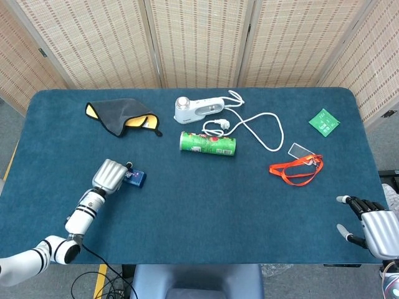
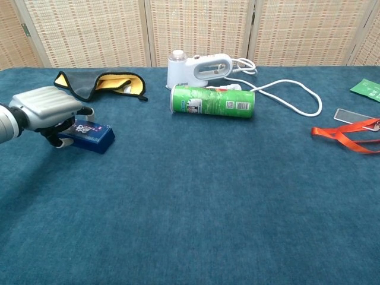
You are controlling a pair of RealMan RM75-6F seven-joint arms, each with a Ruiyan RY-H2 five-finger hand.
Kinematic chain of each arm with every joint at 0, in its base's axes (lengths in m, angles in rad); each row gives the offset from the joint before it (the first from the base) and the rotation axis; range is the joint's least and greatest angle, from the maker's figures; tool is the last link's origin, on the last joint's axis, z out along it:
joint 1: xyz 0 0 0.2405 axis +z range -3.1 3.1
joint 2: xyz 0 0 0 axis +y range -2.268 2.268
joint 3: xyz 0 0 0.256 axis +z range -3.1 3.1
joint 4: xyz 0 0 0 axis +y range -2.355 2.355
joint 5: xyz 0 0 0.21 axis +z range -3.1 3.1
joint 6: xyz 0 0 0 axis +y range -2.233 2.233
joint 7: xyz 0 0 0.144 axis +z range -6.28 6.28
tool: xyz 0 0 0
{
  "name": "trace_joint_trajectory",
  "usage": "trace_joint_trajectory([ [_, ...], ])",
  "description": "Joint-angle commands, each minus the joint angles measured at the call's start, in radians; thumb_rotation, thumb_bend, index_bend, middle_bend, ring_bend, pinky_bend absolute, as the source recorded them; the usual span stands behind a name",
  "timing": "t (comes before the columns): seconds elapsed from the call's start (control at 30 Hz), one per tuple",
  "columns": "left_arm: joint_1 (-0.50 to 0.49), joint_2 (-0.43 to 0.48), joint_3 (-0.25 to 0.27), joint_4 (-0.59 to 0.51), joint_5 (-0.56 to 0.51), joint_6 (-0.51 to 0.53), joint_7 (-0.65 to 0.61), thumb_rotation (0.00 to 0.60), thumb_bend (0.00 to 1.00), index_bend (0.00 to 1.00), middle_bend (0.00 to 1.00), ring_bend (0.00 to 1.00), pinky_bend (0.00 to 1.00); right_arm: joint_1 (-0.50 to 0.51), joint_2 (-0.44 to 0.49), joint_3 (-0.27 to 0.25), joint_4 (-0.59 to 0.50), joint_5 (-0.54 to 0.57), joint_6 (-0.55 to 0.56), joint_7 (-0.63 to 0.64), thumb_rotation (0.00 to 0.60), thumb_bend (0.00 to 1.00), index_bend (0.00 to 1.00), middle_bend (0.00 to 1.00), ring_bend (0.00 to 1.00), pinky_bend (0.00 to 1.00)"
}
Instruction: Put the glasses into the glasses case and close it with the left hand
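Note:
The glasses case [image 1: 134, 179] is a small dark blue box lying on the table's left side, its lid down; no glasses show in either view. My left hand [image 1: 110, 175] lies over the case's left end, and its fingers [image 2: 57, 138] curl down against the case [image 2: 95, 134], with the thumb down at its near side. The silver back of the left hand [image 2: 47, 105] hides that end of the case. My right hand [image 1: 375, 232] hangs at the table's near right corner, fingers apart, holding nothing.
A green can [image 1: 207, 143] lies on its side mid-table, with a white handheld device [image 1: 198, 109] and its cord [image 1: 265, 128] behind it. A grey-and-yellow cloth [image 1: 121, 118] lies back left. An orange lanyard [image 1: 298, 170] and a green packet [image 1: 324, 121] lie right.

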Motion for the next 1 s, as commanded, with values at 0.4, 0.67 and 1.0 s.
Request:
trace_joint_trajectory([
  [0.4,0.132,0.138,-0.075,-0.317,-0.118,0.177,-0.092,0.600,0.36,0.00,0.28,0.36,0.64,0.001,0.003,0.004,0.017,0.014,-0.005,0.014,0.600,0.21,0.30,0.37,0.44,0.44],
  [0.67,0.290,0.238,-0.051,-0.438,-0.051,0.378,-0.242,0.600,0.34,0.03,0.28,0.36,0.52,0.021,0.010,0.008,0.036,0.005,-0.025,0.031,0.600,0.22,0.30,0.36,0.30,0.38],
  [1.0,0.468,0.319,0.015,-0.506,0.025,0.562,-0.336,0.600,0.33,0.09,0.28,0.32,0.42,0.048,0.015,0.008,0.036,0.012,-0.069,0.045,0.600,0.25,0.30,0.31,0.20,0.27],
])
